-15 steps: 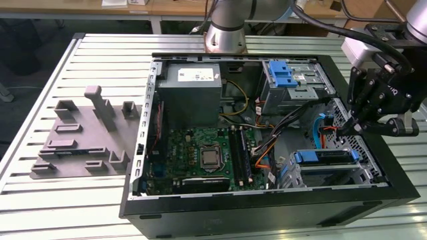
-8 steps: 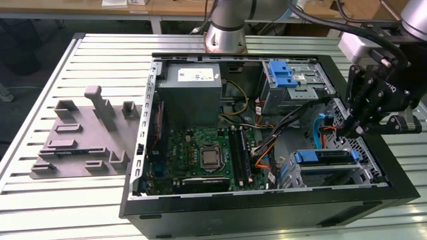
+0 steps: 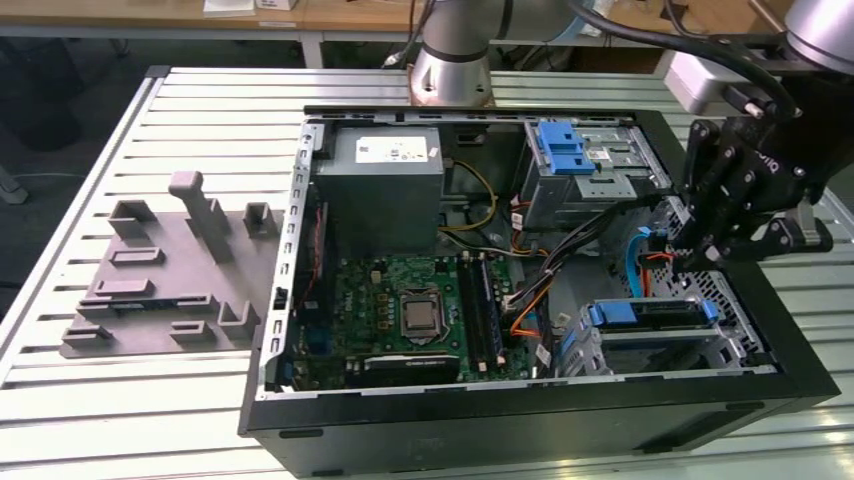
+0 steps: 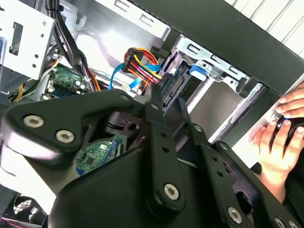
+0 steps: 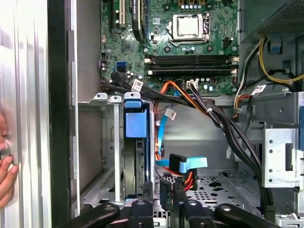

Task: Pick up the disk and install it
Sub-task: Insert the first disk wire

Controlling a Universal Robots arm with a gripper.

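Hovering gripper near caged disk, labels unreadable.

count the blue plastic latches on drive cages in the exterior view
2: one blue latch on the upper cage beside the power supply, one blue latch on the lower cage below the gripper. Others may be hidden.

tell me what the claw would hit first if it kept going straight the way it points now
Probably the blue and orange cable connectors just beyond the claw, over the perforated metal floor; the disk stands beside that line. Depth is unclear.
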